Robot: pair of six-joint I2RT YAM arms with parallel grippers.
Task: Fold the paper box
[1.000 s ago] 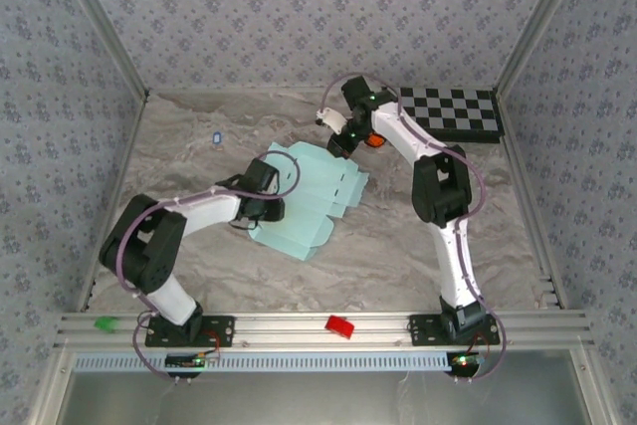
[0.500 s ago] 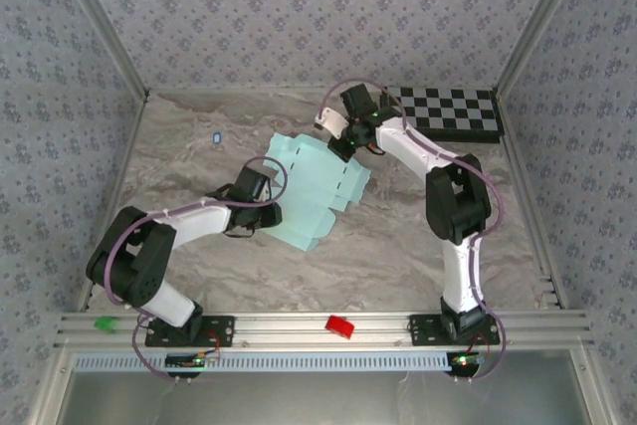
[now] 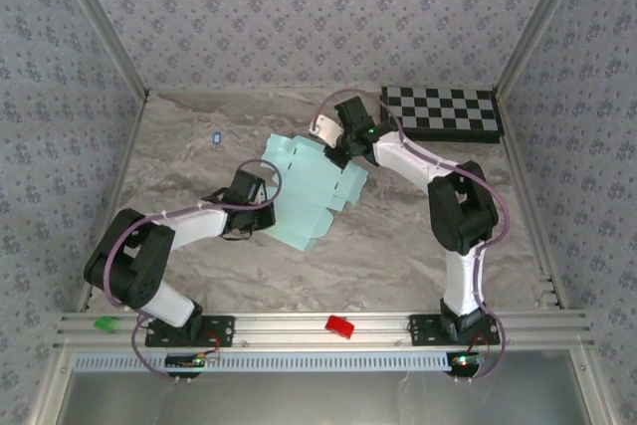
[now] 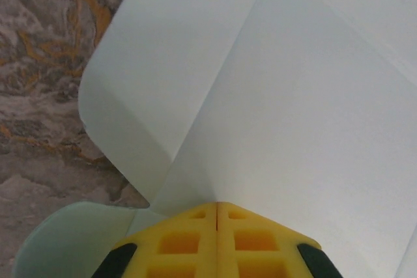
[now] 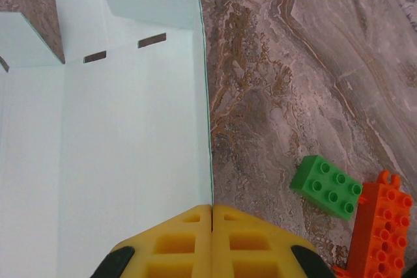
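Note:
The paper box (image 3: 311,186) is a pale aqua die-cut sheet, partly lifted off the marbled table between my two arms. My left gripper (image 3: 263,210) meets its near-left edge. In the left wrist view the yellow fingertips (image 4: 216,204) are shut, and a crease of the sheet (image 4: 293,96) runs down to the left of them. My right gripper (image 3: 339,153) is at the sheet's far-right edge. In the right wrist view it (image 5: 212,207) is shut on the thin edge of a panel (image 5: 117,135); flaps and two slots show further along.
A black-and-white checkerboard (image 3: 443,111) lies at the back right. A green brick (image 5: 326,185) and an orange brick (image 5: 379,226) sit just right of the right gripper. A small blue item (image 3: 217,137) lies far left. Patterned walls close in three sides.
The left gripper has closed on the sheet's near-left edge. The right gripper, still shut, is in about the same place, and the sheet lies about where it did.

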